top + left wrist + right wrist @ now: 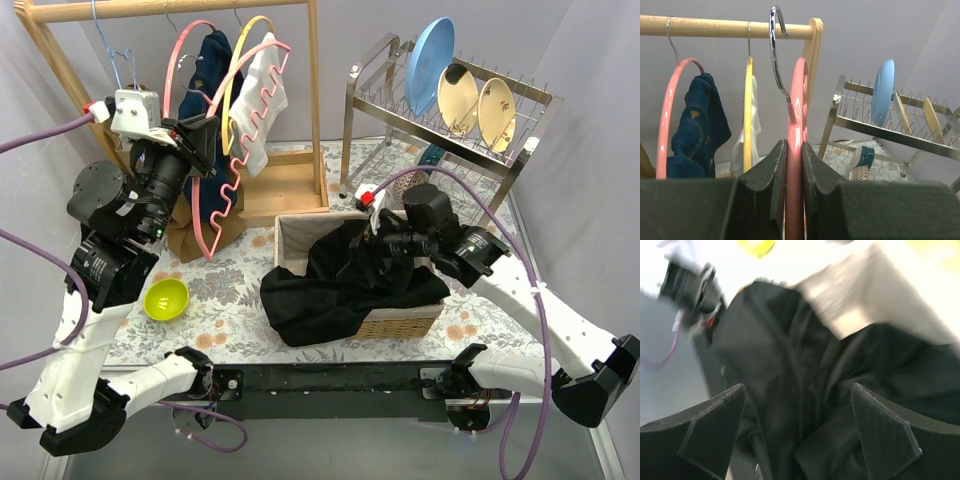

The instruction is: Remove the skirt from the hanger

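A bare pink hanger (232, 190) with a wavy lower bar is held out in front of the wooden rack, its metal hook (776, 50) just below the rail. My left gripper (205, 140) is shut on its pink arm (796, 125), one finger on each side. The black skirt (345, 280) lies crumpled in the wicker basket (410, 322), spilling over the front-left rim onto the table. My right gripper (385, 235) hovers over it, open, with its fingers wide apart. In the right wrist view only skirt folds (805, 390) show between them.
The wooden garment rack (290, 185) carries a pink hanger with a denim garment (205, 75) and a yellow hanger with a white garment (262, 100). A metal dish rack (450, 115) with plates stands at the back right. A green bowl (166, 298) sits front left.
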Action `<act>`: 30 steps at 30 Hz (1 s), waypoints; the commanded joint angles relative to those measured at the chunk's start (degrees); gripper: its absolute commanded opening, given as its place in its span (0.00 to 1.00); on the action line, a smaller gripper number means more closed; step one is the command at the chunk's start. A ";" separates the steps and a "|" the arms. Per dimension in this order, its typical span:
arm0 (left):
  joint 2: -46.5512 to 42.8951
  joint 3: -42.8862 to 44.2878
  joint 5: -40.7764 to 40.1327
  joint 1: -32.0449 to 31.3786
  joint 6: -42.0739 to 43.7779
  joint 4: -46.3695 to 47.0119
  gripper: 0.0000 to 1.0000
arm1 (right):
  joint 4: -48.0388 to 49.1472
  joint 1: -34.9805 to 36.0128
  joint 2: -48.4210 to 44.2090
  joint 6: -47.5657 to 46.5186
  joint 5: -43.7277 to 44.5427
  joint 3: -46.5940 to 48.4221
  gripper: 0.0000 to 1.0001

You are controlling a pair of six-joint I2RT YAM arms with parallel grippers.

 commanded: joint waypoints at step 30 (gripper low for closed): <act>4.97 2.28 -1.58 0.19 3.76 -0.56 0.00 | 27.18 0.04 -2.86 20.27 33.13 -27.10 0.01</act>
